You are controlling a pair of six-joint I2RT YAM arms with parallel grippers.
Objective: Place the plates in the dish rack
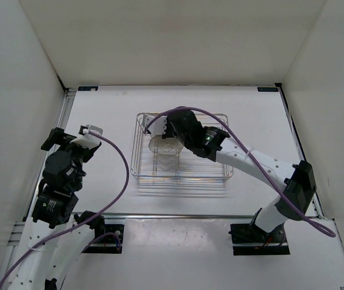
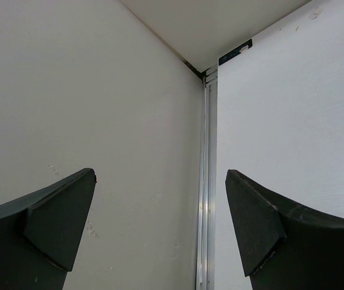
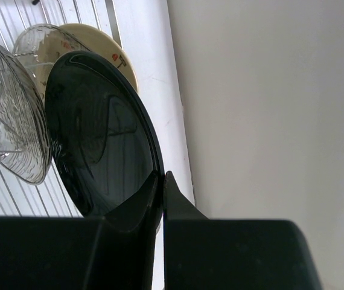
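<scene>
- Your right claw (image 3: 162, 181) is pinching the black plate (image 3: 99, 139) by its rim. Both fingers are pressed onto the edge, one on each face.
- The black plate stands on edge, its glossy face turned toward the wrist camera. You cannot tell from these views whether its lower edge sits in a slot.
- Just left of it in the right wrist view is a clear plate (image 3: 6, 121), also on edge and tilted. Its rim overlaps the black plate's left side.
- A second clear plate (image 3: 42, 42) shows behind those two, and the tan plate (image 3: 114, 51) peeks out behind the black plate's top edge. Whether these touch one another is unclear.
- From the top camera, the rack (image 1: 190, 177) sits mid-table, and your right arm reaches across it from the right, the claw (image 1: 165, 130) over its back left part. One clear plate (image 1: 160, 145) shows inside the rack just below the claw. The other plates are hidden by the arm there.
- Your left claw (image 2: 160, 175) is spread wide with nothing between the fingers (image 2: 57, 223).
- It points at the back left corner, where the wall (image 2: 99, 90) meets the table (image 2: 293, 121). In the top view it hangs by the left wall (image 1: 90, 130), well apart from the rack.
- A purple cable (image 1: 121, 175) loops from the left arm down toward its base.
</scene>
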